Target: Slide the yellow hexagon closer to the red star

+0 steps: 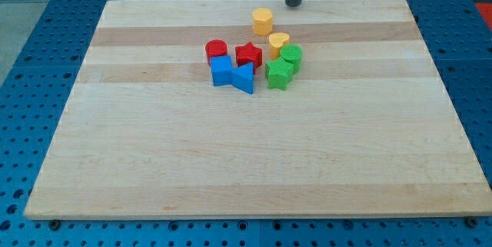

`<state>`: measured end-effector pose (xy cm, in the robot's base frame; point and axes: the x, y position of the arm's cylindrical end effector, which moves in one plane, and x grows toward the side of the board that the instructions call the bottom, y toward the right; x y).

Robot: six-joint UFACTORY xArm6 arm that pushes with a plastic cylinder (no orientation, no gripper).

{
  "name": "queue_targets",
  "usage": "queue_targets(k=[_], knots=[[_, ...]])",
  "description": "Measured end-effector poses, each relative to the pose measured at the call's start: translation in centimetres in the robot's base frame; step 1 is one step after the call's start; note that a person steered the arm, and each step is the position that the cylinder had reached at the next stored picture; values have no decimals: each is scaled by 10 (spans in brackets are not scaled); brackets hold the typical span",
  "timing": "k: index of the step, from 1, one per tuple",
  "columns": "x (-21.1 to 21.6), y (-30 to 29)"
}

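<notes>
The yellow hexagon sits near the view's top, a little above and to the right of the red star, with a gap between them. My tip rests on the board at the top edge, up and to the right of the yellow hexagon, not touching it. The red star stands in the middle of a cluster of blocks.
Around the red star: a red cylinder to its left, a blue cube and a blue triangle below, a second yellow block to its right, a green cylinder and a green star. The wooden board lies on a blue perforated table.
</notes>
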<state>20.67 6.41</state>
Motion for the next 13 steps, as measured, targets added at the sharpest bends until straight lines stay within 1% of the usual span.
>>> queue_targets(k=[3,6,7,10,13], knots=[[31,-38],[47,-77],[54,-77],[53,-77],[54,-60]])
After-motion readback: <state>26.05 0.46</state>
